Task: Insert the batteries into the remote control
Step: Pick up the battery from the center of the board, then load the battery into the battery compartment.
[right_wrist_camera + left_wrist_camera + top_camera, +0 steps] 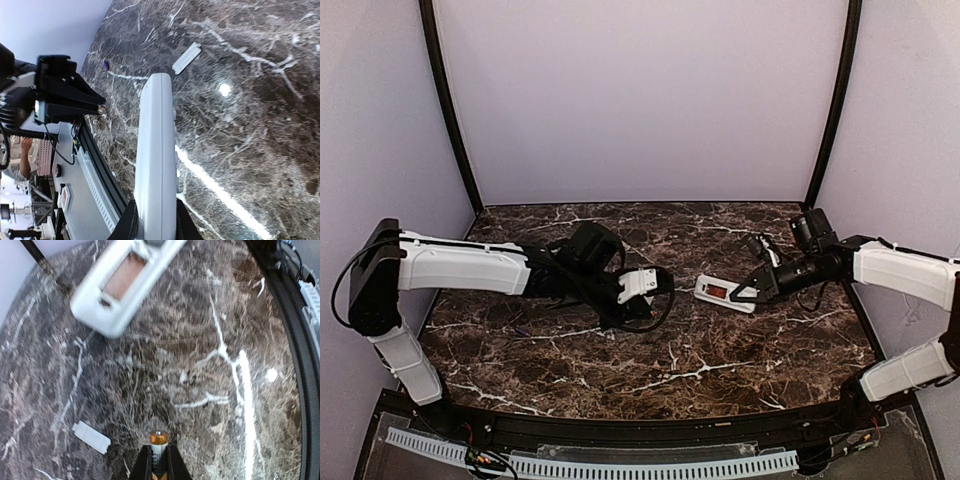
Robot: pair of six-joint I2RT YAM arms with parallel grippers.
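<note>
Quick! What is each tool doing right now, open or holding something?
Left tool: shut on the battery.
Right tool: shut on the remote control.

The table (720, 350) is dark brown and black, with thin white lines running all over it. The remote (125, 285), at the upper left of the left wrist view, is white with a reddish-brown patch. The battery (159, 439), at the bottom, is gold on top and pale grey below. The cover (91, 437) is white. The walls (640, 100) are pale purple.
</note>
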